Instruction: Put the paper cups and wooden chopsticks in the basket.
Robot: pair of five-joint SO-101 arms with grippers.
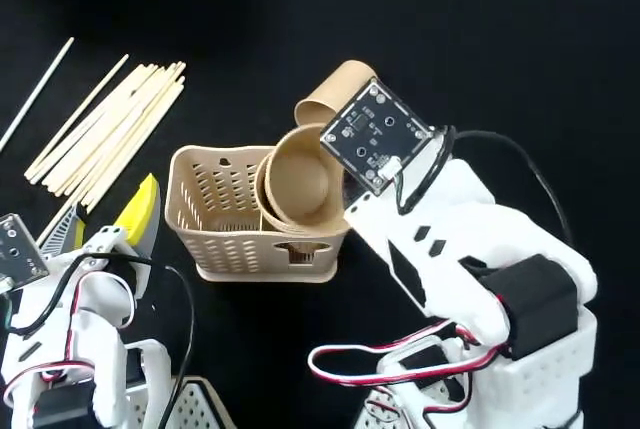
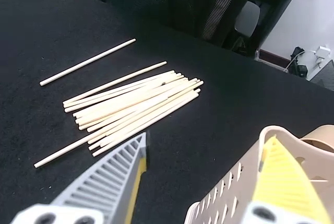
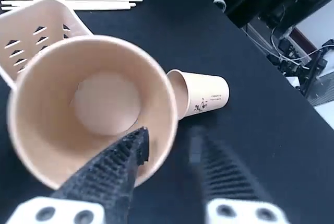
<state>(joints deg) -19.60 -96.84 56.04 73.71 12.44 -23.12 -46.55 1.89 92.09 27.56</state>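
A tan slatted basket [image 1: 215, 219] stands mid-table. Nested paper cups sit tilted, mouth up, in the basket's right end. My right gripper [image 3: 167, 143] is open astride the top cup's [image 3: 94, 109] rim, one finger inside and the other just outside. Another paper cup [image 1: 335, 94] [image 3: 201, 96] lies on its side behind the basket. Several wooden chopsticks [image 1: 110, 129] [image 2: 130, 104] lie in a loose bundle at the far left. My left gripper [image 1: 108, 204] [image 2: 206, 145] is open and empty between the bundle and the basket [image 2: 229, 192].
A single thin stick [image 1: 35, 94] [image 2: 86, 63] lies apart, left of the bundle. The right arm's body [image 1: 470, 269] takes up the near right. The black tabletop [image 1: 520, 69] is bare at the far right.
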